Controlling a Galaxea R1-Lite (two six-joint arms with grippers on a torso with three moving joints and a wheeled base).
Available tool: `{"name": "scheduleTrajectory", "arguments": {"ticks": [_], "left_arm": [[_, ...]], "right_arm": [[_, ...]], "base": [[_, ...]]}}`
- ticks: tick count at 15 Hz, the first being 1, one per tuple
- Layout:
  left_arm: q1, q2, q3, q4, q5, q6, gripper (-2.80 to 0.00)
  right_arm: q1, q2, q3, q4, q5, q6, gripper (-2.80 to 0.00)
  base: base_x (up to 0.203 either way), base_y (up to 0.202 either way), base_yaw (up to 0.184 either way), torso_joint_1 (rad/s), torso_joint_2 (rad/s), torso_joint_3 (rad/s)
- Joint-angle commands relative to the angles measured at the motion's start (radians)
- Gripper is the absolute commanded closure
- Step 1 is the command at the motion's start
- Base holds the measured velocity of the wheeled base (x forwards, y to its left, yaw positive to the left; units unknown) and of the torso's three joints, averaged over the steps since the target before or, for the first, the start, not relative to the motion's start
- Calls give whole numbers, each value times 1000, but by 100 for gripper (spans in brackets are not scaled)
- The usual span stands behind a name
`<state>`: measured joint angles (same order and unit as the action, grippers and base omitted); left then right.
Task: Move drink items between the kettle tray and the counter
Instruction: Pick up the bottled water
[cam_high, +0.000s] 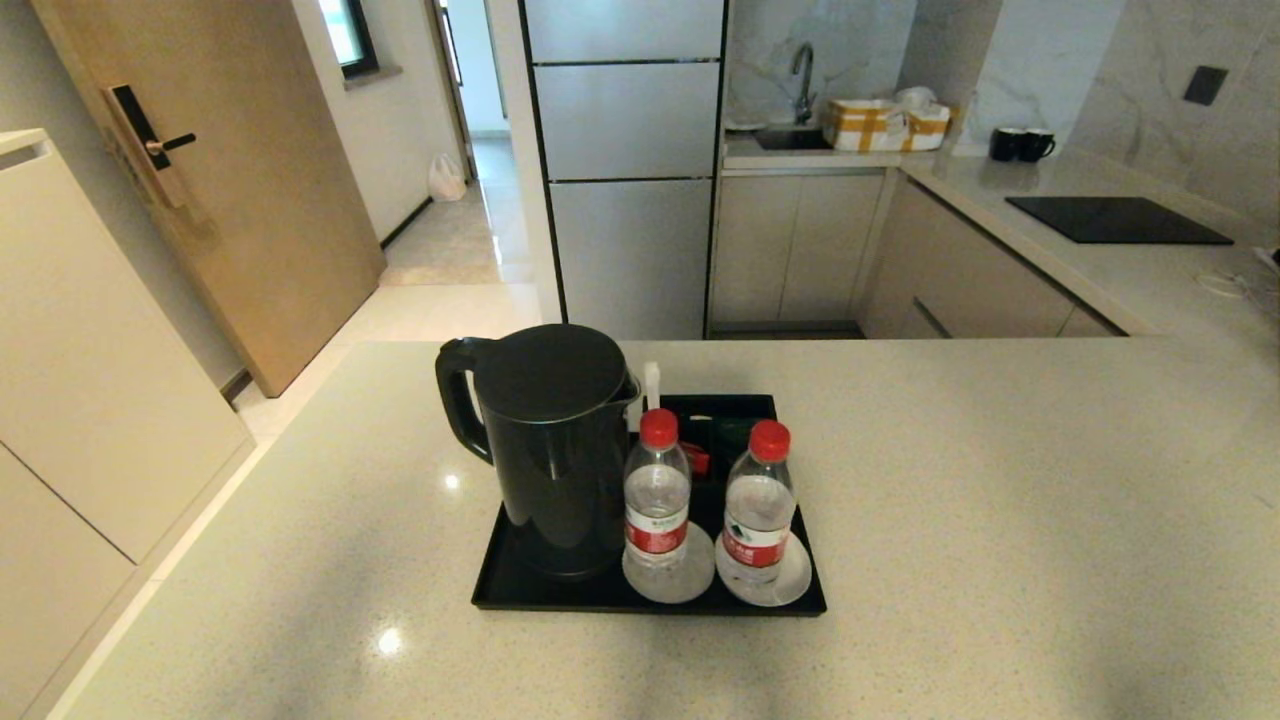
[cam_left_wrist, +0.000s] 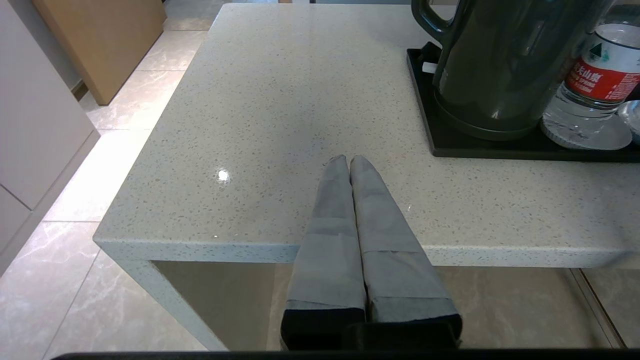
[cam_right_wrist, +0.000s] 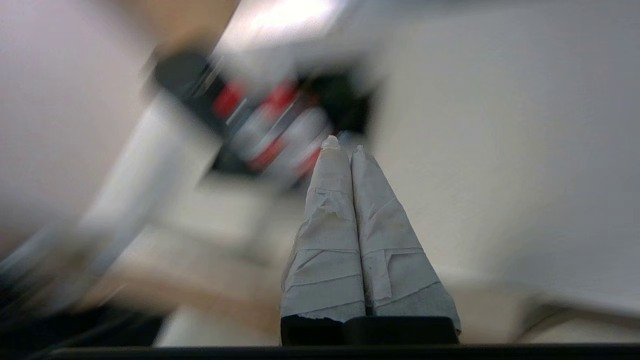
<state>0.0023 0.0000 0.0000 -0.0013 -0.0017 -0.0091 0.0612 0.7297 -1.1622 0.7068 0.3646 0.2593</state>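
Both our left gripper (cam_left_wrist: 349, 160) and right gripper (cam_right_wrist: 344, 146) have jaws pressed together, empty, above the table (cam_high: 1000, 520). We see the kettle (cam_high: 550, 440) and two water bottles (cam_high: 657, 490) standing on the kettle tray (cam_high: 500, 590).

Sachets (cam_high: 712, 432) behind the bottles (cam_high: 657, 500) are half hidden.

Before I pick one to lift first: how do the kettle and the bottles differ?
The kettle is tall, black and opaque; the two bottles are shorter, clear, red-capped. The kettle has a loop handle; the bottles stand on white saucers. All sit upright on the black tray.
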Motion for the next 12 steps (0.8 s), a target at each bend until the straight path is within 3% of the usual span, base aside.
{"name": "scheduleTrajectory", "arguments": {"ticks": [1,4,6,9,12], "left_arm": [[1,2,0,0,0,0,0],[1,2,0,0,0,0,0],[-1,2,0,-2,0,0,0],[-1,2,0,-2,0,0,0],[1,2,0,-1,0,-1,0]], "right_arm": [[13,264,116,-65,156,17,0],[48,490,400,-386,264,27,0],[81,591,532,-681,232,11,0],[204,703,668,-1000,37,-99,0],[383,730,799,-1306,-213,-129,0]], "base": [[0,0,0,0,0,0],[0,0,0,0,0,0],[0,0,0,0,0,0],[0,0,0,0,0,0],[0,0,0,0,0,0]]}}
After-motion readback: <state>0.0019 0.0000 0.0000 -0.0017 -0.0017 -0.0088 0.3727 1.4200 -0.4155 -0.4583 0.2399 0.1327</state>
